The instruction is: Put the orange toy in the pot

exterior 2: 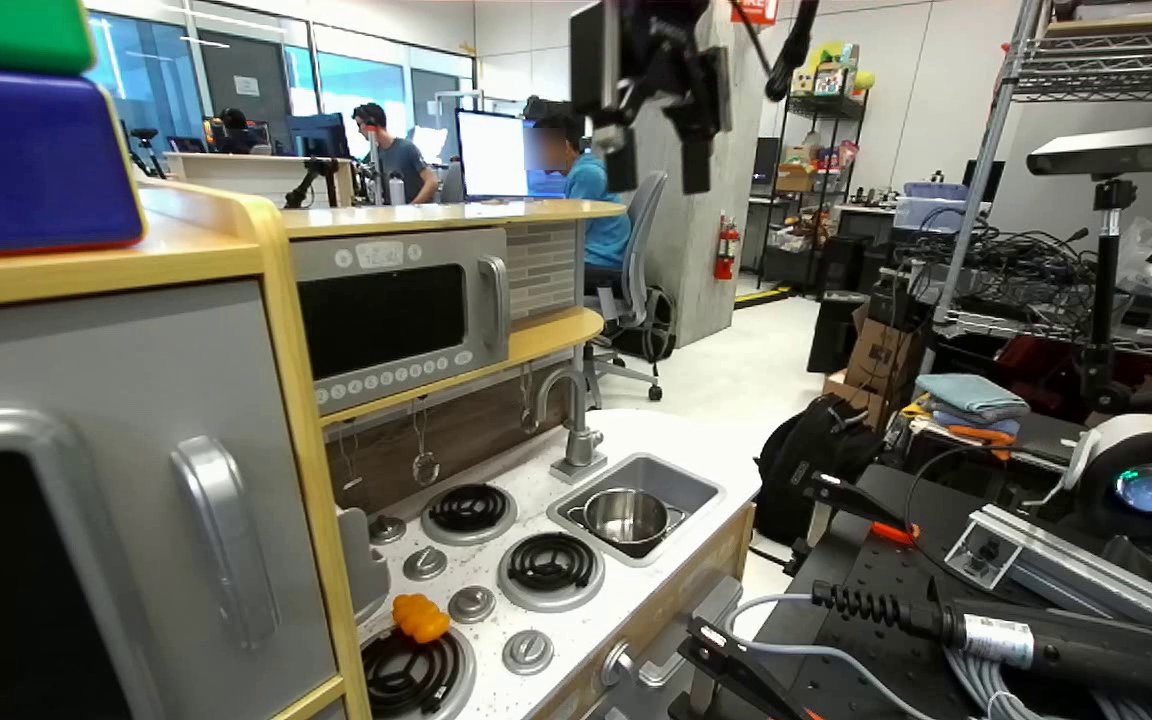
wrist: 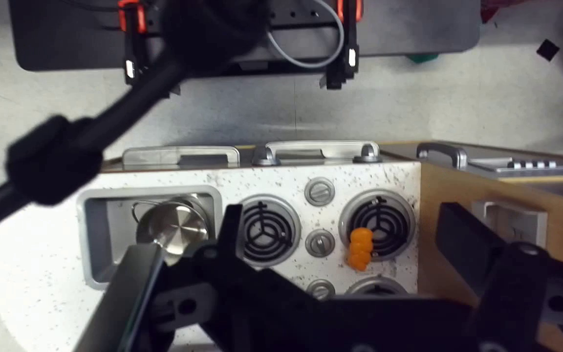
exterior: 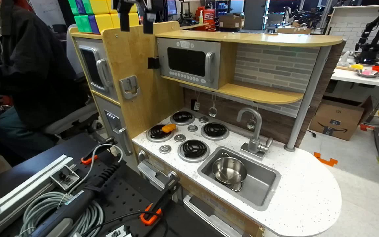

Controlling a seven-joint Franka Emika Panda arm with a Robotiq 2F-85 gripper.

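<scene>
The orange toy (exterior: 168,128) is a small lumpy piece. It lies partly on a black stove burner and partly over its rim, as both exterior views show (exterior 2: 421,618); the wrist view shows it too (wrist: 360,248). The pot (exterior: 229,171) is round, shiny silver and stands inside the steel sink basin, its mouth facing up. It also shows in the wrist view (wrist: 179,227), partly behind a finger. My gripper (exterior 2: 658,172) is open and empty, high above the stove and apart from everything. In the wrist view its fingers (wrist: 342,217) are spread wide, with the toy seen between them.
The microwave (exterior: 189,62) and wooden shelf (exterior: 255,39) stand behind the counter. The silver faucet (exterior: 255,128) rises behind the sink (exterior: 268,194). A tall wooden cabinet side (exterior: 137,65) flanks the burners. Coloured blocks (exterior: 94,23) sit on top of the cabinet.
</scene>
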